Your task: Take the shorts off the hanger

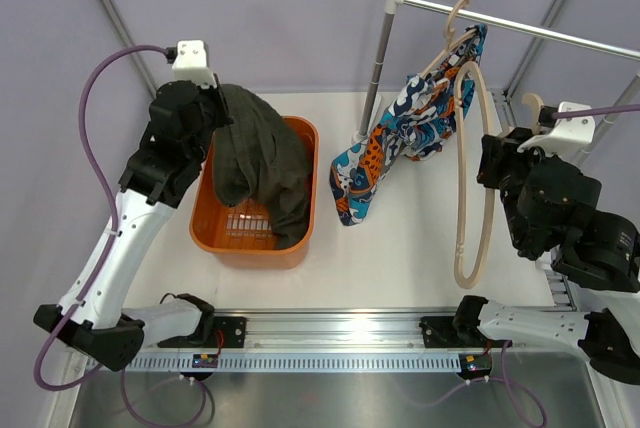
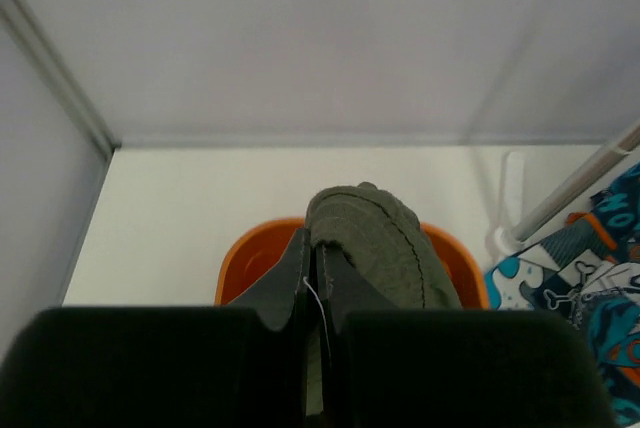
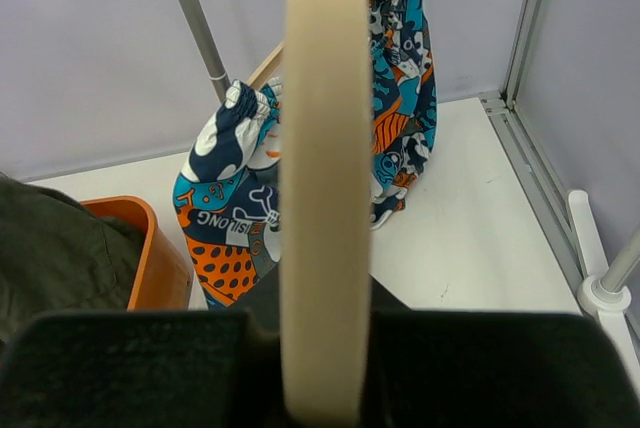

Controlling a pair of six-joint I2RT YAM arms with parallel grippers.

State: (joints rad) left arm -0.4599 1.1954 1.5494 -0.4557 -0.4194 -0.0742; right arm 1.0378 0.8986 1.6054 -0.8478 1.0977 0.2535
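The dark olive-green shorts (image 1: 262,163) hang from my left gripper (image 1: 213,116) and drape down into the orange basket (image 1: 304,133). In the left wrist view the left gripper (image 2: 318,253) is shut on the olive shorts (image 2: 375,238). The printed blue, orange and white shorts (image 1: 405,128) hang on a wooden hanger (image 1: 455,23) on the rail; they also show in the right wrist view (image 3: 235,218). My right gripper (image 1: 488,161) is shut on a bare beige hanger (image 1: 485,208), held off the rail to the right of the printed shorts. In the right wrist view this hanger (image 3: 322,168) runs between the jaws of the right gripper (image 3: 322,303).
The metal rail (image 1: 540,33) crosses the back right on an upright pole (image 1: 378,63). A white rack foot (image 3: 600,293) stands by the right wall frame. The basket's rim (image 2: 250,248) lies right below my left gripper. Grey walls enclose the table on three sides.
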